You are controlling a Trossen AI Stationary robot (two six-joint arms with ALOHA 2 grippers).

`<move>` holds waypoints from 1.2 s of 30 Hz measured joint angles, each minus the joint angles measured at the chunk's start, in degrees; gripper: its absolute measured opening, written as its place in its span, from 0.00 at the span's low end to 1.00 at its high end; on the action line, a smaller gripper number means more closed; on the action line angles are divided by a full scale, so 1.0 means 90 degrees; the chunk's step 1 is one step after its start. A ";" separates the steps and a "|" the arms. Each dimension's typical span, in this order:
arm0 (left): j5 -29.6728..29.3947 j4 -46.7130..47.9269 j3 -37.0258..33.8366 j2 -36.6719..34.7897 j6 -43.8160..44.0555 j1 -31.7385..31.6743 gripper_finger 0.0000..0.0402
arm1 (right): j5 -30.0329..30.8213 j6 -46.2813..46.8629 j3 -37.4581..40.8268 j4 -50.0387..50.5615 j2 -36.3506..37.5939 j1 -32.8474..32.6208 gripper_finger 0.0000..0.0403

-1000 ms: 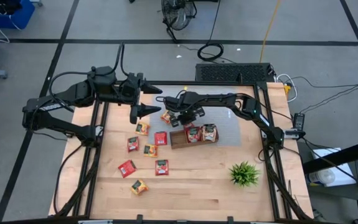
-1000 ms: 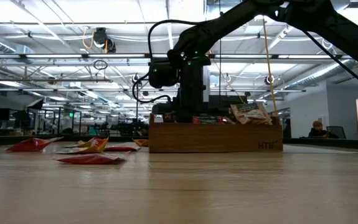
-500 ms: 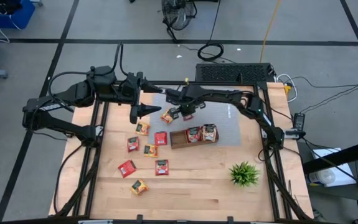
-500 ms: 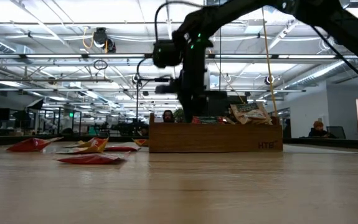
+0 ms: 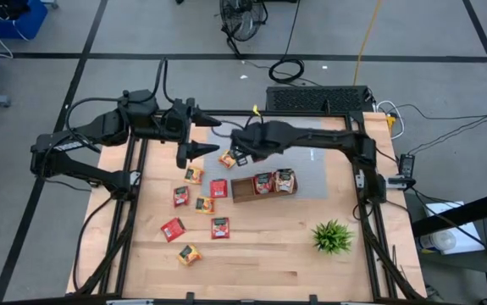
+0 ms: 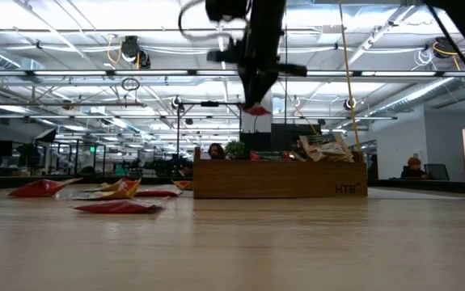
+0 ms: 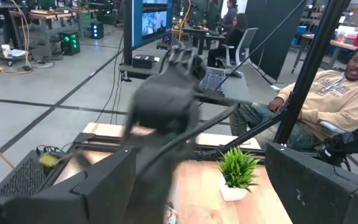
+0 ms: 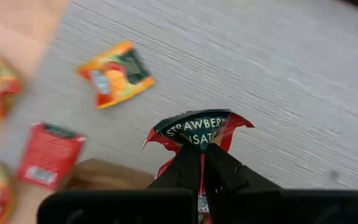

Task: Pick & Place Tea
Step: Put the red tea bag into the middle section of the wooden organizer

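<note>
A red tea sachet (image 8: 197,130) is pinched between the closed fingers of the right gripper (image 8: 202,165), its dark label reading in part "STRAWBER". It is held in the air above the grey mat (image 5: 311,169), just beyond the far edge of the wooden tray (image 5: 243,188); in the low view the sachet (image 6: 255,109) hangs from the gripper (image 6: 256,95) well above the tray (image 6: 279,178).

An orange-yellow sachet (image 5: 226,158) lies on the left end of the mat, just left of the held one; it is seen again in the right wrist view (image 8: 115,73). Two sachets stand in the tray, a red one (image 5: 262,183) and a pale one (image 5: 285,180), while the tray's left compartment is bare. More sachets are spread on the table (image 5: 260,254) to the left of the tray: an orange one (image 5: 194,175), a red one (image 5: 218,188), a red one (image 5: 180,196), an orange one (image 5: 204,204), a red one (image 5: 220,227), a red one (image 5: 173,229) and, nearest, an orange one (image 5: 190,254).

The left gripper (image 5: 201,135) is held at the far left of the table with its jaws spread wide and nothing between them.

A spiky green plant (image 5: 333,236) stands at the near right of the table. A seated person in a pale hooded top (image 7: 331,99) is seen in the room beyond the table.
</note>
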State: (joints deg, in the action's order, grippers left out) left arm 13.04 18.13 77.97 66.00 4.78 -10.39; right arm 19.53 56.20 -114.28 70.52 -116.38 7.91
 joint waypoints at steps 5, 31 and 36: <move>0.0018 0.0001 0.0000 0.0000 0.0000 0.0000 0.87 | 0.0830 0.0350 -0.0007 0.0137 0.0166 -0.0655 0.00; 0.0015 0.0002 0.0000 0.0000 0.0000 -0.0002 0.87 | 0.2667 0.4298 0.1887 -0.0657 0.0129 -0.2349 0.00; 0.0015 0.0000 0.0000 0.0000 -0.0005 -0.0002 0.87 | 0.2677 0.3649 0.2538 -0.1841 0.0129 -0.2120 0.00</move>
State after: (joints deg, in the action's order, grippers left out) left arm 13.17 18.13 77.97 66.00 4.73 -10.41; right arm 43.62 89.04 -91.44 53.95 -115.22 -11.16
